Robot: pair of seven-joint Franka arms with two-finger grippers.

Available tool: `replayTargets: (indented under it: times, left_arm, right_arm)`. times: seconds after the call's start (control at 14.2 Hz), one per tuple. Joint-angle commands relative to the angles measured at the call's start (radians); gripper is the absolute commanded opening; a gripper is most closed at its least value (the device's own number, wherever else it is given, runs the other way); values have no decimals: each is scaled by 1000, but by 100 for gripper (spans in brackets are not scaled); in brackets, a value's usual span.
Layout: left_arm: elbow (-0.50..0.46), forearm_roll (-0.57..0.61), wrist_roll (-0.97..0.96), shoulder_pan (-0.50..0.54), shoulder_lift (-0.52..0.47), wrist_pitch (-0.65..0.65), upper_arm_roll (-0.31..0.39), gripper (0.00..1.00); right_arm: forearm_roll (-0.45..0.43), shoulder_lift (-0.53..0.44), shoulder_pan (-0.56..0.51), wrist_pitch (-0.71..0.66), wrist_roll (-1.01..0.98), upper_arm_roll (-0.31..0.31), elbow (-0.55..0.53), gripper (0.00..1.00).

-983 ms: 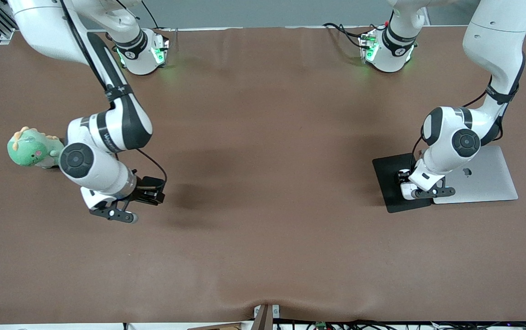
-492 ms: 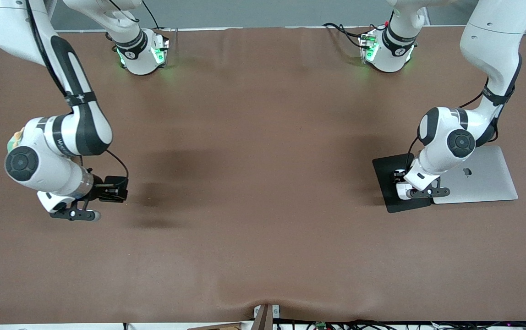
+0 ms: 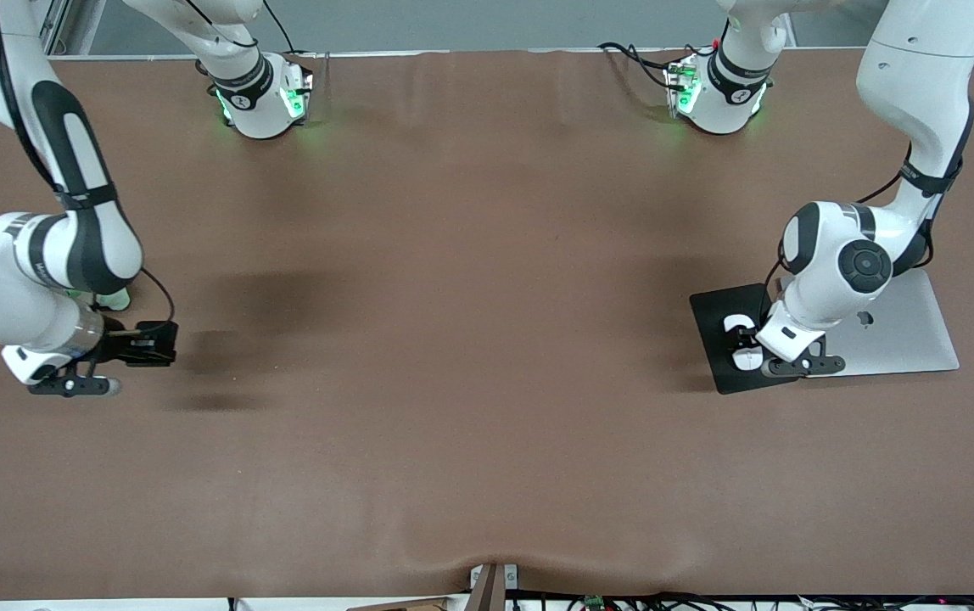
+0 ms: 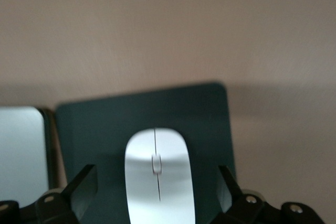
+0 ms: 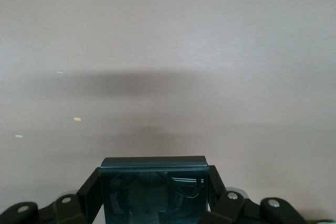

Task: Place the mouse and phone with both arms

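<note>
The white mouse [image 3: 746,358] lies on the black mouse pad [image 3: 710,335] toward the left arm's end of the table. My left gripper [image 3: 743,339] is low over it and open, its fingers [image 4: 83,188] standing apart on either side of the mouse [image 4: 157,177] without touching it. My right gripper [image 3: 137,346] is shut on the black phone [image 3: 152,341] and holds it well above the bare table near the right arm's end. In the right wrist view the phone [image 5: 155,187] sits clamped between the fingers [image 5: 223,195].
A closed silver laptop [image 3: 903,335] lies beside the mouse pad, its edge also in the left wrist view [image 4: 21,150]. A green plush toy [image 3: 111,299] is mostly hidden under the right arm. A brown cloth [image 3: 487,339] covers the table.
The right arm has swung toward its end of the table with the phone, now covering the plush toy. The left gripper has shifted slightly and the mouse now shows on the pad between its fingers.
</note>
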Motion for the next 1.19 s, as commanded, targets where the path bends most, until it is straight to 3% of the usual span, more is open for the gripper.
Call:
replayTargets:
  times: [0.0, 0.35, 0.91, 1.12]
  left_arm:
    - [83, 14, 3, 8, -41, -94, -7, 100]
    - [408, 15, 3, 10, -31, -481, -7, 100]
    - [605, 3, 31, 51, -170, -776, 4, 100]
    - [668, 11, 31, 51, -179, -811, 4, 100]
  right_arm:
    - [-10, -30, -62, 19, -42, 18, -45, 0]
    - [-17, -7, -91, 10, -41, 18, -63, 0]
    - [-50, 60, -128, 66, -36, 13, -120, 0]
    - [-53, 90, -122, 91, -32, -1, -116, 0]
